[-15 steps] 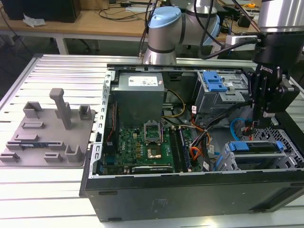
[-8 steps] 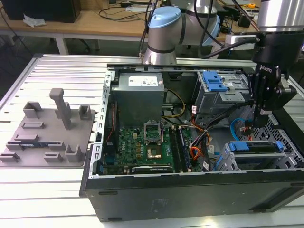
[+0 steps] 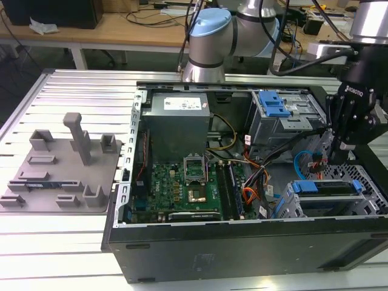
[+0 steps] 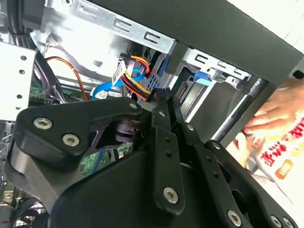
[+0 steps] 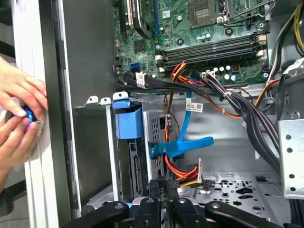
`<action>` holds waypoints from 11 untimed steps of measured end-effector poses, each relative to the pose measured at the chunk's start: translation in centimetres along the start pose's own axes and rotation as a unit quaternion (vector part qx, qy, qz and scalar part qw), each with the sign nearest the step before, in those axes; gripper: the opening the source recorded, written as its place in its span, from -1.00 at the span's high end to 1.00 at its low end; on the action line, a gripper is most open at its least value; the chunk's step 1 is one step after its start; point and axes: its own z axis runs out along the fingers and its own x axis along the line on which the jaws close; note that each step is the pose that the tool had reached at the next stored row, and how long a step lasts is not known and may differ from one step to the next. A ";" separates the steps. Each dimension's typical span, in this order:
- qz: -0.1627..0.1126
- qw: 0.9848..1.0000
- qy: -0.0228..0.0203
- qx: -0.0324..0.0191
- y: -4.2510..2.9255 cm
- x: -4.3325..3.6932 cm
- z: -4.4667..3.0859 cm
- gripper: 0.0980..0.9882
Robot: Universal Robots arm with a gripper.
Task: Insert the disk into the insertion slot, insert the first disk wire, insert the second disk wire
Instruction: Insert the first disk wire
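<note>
- Your arm [image 3: 209, 36] is built of silver-grey tubes with light blue joint caps.
- A thick black cable [image 3: 315, 59] runs to its wrist.
- Your jaws are matte black linkage bars pinned with silver screws [image 4: 171, 194].
- The black housing [image 3: 357, 97] above them carries white lettering.

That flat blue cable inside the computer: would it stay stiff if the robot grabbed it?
Probably floppy, not stiff: the blue cable curves and folds sharply in the first wrist view. It looks thin and flat, so likely light. Its smooth jacket may slip in a grip.
</note>
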 end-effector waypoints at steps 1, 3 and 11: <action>0.000 1.000 -0.006 0.000 -0.02 0.28 0.10 0.85; -0.001 1.000 -0.013 -0.002 -0.09 1.06 0.20 0.85; -0.009 0.998 -0.060 -0.025 -0.39 2.71 0.53 0.85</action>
